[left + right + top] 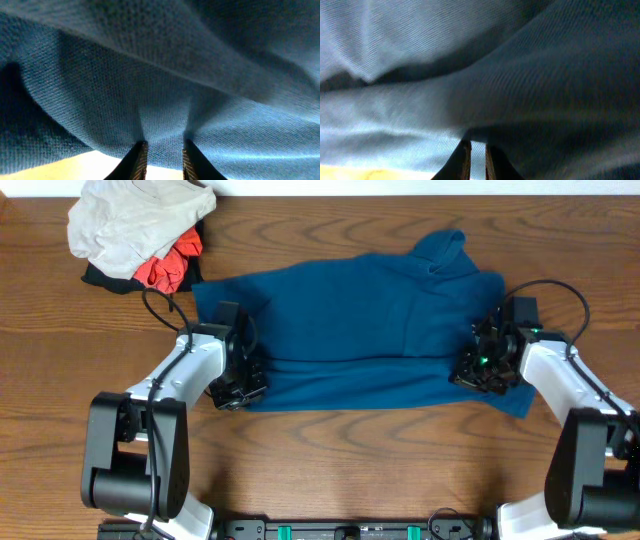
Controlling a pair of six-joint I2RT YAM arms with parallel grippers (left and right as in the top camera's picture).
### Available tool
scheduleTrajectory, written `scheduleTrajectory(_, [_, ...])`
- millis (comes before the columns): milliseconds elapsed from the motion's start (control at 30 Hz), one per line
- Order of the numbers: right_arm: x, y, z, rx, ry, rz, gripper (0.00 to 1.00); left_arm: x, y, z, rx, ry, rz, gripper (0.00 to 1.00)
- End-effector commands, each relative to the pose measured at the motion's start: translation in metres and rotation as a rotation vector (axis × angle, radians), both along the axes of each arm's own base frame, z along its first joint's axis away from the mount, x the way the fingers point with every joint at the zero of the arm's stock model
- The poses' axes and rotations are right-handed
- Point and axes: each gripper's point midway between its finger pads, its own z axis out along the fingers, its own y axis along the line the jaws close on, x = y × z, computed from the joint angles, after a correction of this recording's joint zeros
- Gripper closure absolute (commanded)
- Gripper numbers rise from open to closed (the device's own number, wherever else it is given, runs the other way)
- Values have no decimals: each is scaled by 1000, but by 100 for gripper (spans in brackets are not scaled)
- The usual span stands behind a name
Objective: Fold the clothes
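The clothes (pixel 370 320), a large teal-blue shirt, lie spread across the middle of the wooden table, one flap pointing to the far side. My left gripper (pixel 243 385) sits at the shirt's near left edge. In the left wrist view the cloth (pixel 165 75) fills the frame and my left gripper (pixel 164 150) is closing on it. My right gripper (pixel 470 370) is at the shirt's right edge. The right wrist view shows cloth (pixel 520 75) wedged in the narrow gap of my right gripper (pixel 477 152).
A pile lies at the far left corner: a pale beige garment (pixel 135 215) on top of an orange-red one (pixel 170 268) and a black one (pixel 100 277). Brown table (pixel 350 460) shows in front of the shirt.
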Motion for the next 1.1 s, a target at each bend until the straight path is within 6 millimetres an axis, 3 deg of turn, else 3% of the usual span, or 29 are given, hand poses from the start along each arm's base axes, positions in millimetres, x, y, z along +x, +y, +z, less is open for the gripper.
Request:
scheduleTrajectory(0, [3,-4,-12,-40,17,-28,91,-6,-1,-5,-2,25,-4,78])
scheduleTrajectory(167, [22,-12,-15,-75,-47,-65,92,-4,-1,-6,-3,19,-4,80])
scheduleTrajectory(367, [64,-15,-3,-85,-227,-73,91,-6,0,-10,-2,25,-12,80])
scheduleTrajectory(567, [106,-17,21,-88,-408,-79,89,-9,3,-16,18,41,-31,80])
scheduleTrajectory(733, [128,-16,60,-86,-460,-55,88,-9,4,-16,19,39,-50,80])
scheduleTrajectory(867, [119,-2,94,-28,-398,33,87,-9,5,-16,23,38,-51,80])
scheduleTrajectory(967, [88,-5,107,-45,-230,30,94,-9,5,-16,23,38,-51,80])
scheduleTrajectory(1067, [54,-26,103,-147,-52,-82,99,-9,5,-16,23,38,-51,80])
